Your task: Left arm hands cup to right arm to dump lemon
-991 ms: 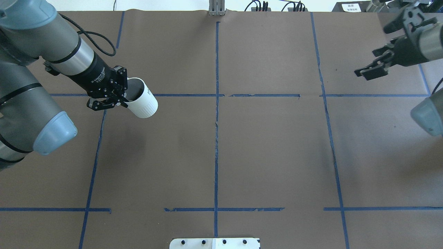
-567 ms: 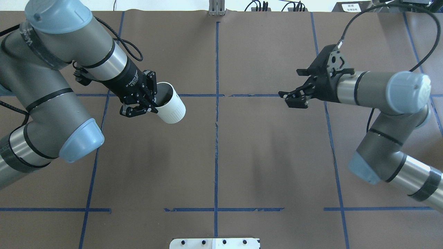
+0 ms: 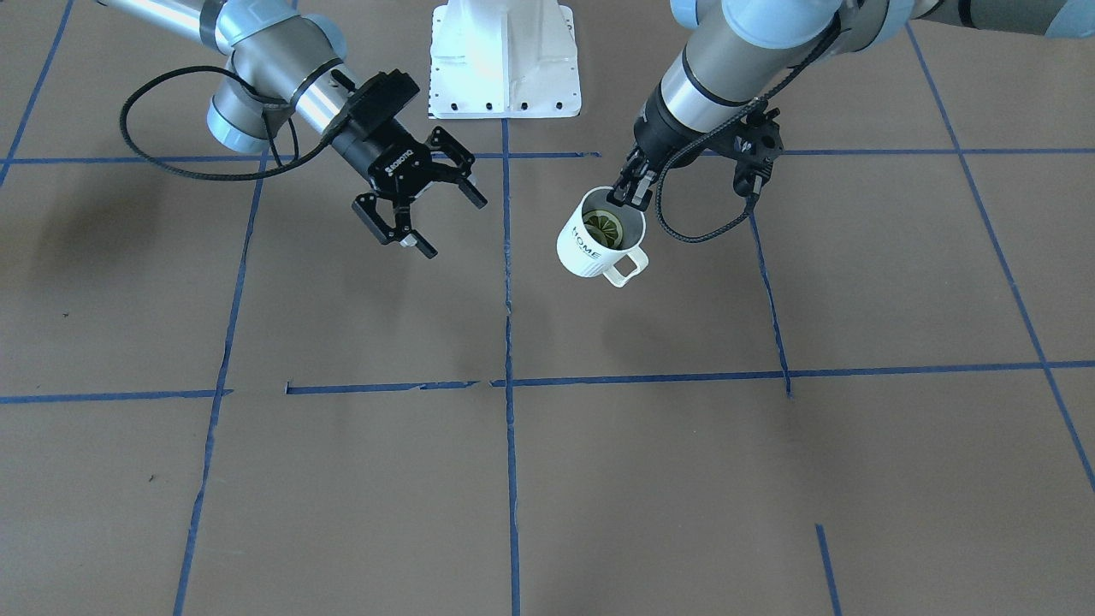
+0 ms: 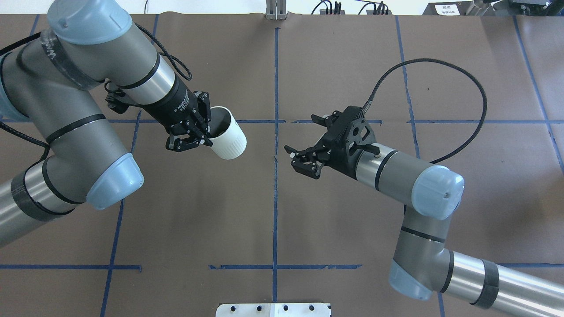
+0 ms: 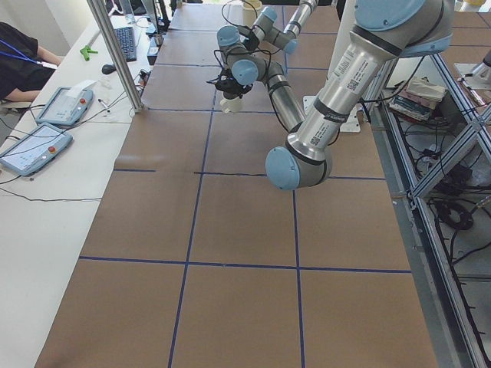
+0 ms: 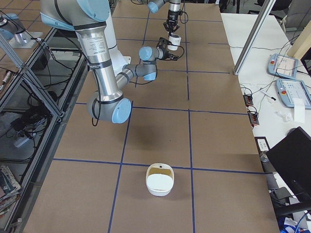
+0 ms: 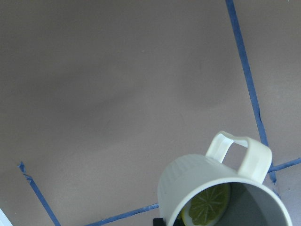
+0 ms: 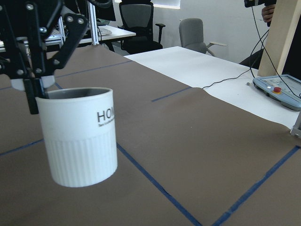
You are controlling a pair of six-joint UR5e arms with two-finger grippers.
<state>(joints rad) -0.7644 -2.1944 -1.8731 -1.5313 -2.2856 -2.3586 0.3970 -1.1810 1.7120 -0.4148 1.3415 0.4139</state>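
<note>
The white cup with "HOME" lettering hangs above the table, left of the centre tape line. My left gripper is shut on its rim on the robot's side. The handle points away from the robot. The lemon slice lies inside the cup and also shows in the left wrist view. My right gripper, lettered ROBOTIQ, is open and empty. It sits just right of the centre line and faces the cup across a short gap. The right wrist view shows the cup close ahead, held roughly upright.
A white bowl sits on the table at the robot's far right end. The white robot base plate is at the table's near edge. Blue tape lines grid the brown table cover. Operators' pendants lie on a side desk.
The left arm has carried the cup to the right, toward the centre line. The right arm has swung in from the far right to just short of the centre line, jaws still open.
</note>
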